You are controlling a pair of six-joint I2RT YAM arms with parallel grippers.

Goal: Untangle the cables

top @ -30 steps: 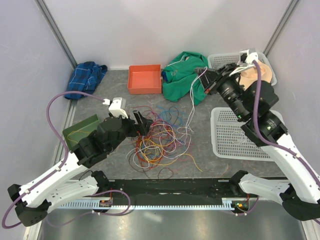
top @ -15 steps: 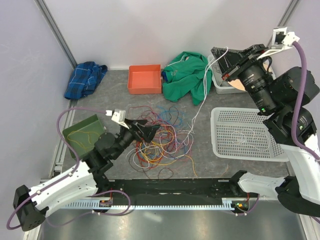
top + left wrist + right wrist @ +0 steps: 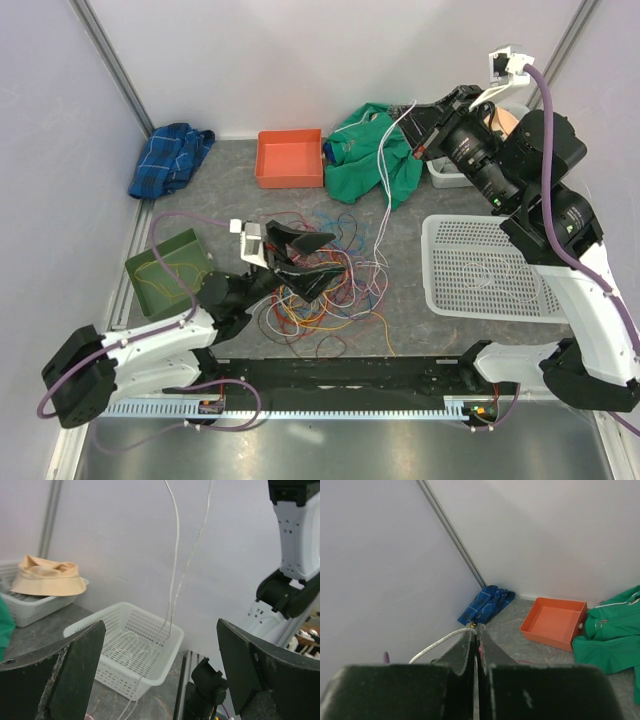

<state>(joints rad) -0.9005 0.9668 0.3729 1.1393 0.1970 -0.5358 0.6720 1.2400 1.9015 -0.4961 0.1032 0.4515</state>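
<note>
The cables (image 3: 318,283) lie in a many-coloured tangle at the table's middle. My left gripper (image 3: 335,255) hovers high over the tangle with its jaws wide apart and empty; in the left wrist view (image 3: 161,622) its black fingers (image 3: 55,675) frame the scene. My right gripper (image 3: 413,133) is raised high at the back right, over the green garment. It is shut on a white cable (image 3: 381,225) that hangs down to the tangle. The right wrist view shows the closed fingertips (image 3: 476,627) with the white cable (image 3: 440,642) coming out beside them. The same cable (image 3: 173,570) hangs in the left wrist view.
A white basket (image 3: 432,300) with loose white cable stands at the right. A green bin (image 3: 150,262) holding yellow cable stands at the left. An orange tray (image 3: 290,158), a blue cloth (image 3: 172,155), a green garment (image 3: 365,150) and a tan hat (image 3: 47,577) in a basket lie along the back.
My left gripper has reached further right over the tangle, jaws still open. My right gripper rose with the white cable, then swung back left and slightly lower.
</note>
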